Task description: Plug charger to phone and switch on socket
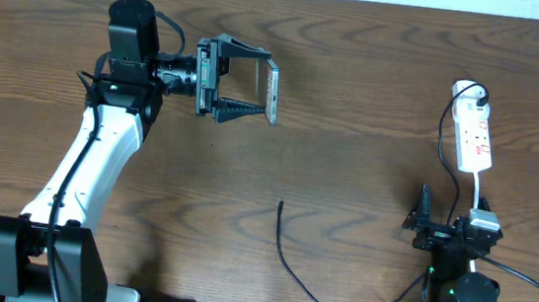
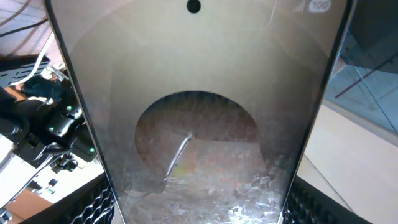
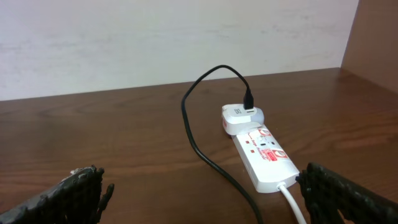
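- Hazard at the charger [image 1: 288, 264]: lies loose on the worktop [image 1: 371, 131] with its free plug tip well apart from both sets of fingers. Likely to skid or flick away under a pinch on the thin cable rather than on the tip.
- Hazard in the slack: loops along the near edge and passes close by the right arm. Prone to snagging or dragging during any lift of the tip.
- Hazard at the socket [image 1: 475, 139]: appears light and unfixed. Liable to slide under a sideways push on its switch. Switch position not readable here.
- Hazard at the phone [image 1: 272, 92]: held only by its side edges, near the fingertips. Liable to pivot or drop under off-axis insertion force. Port not clearly visible in any view, hence alignment unverified.
- State of the right fingers [image 3: 62, 199]: spread wide, holding nothing, touching nothing. Point toward the socket from its near side, well short of the white plug [image 3: 244, 117] at its far end.
- State of the left fingers [image 2: 93, 205]: clamped on the phone, one against each side edge. Carry it apparently raised off the worktop at the far left, screen toward the wrist camera.
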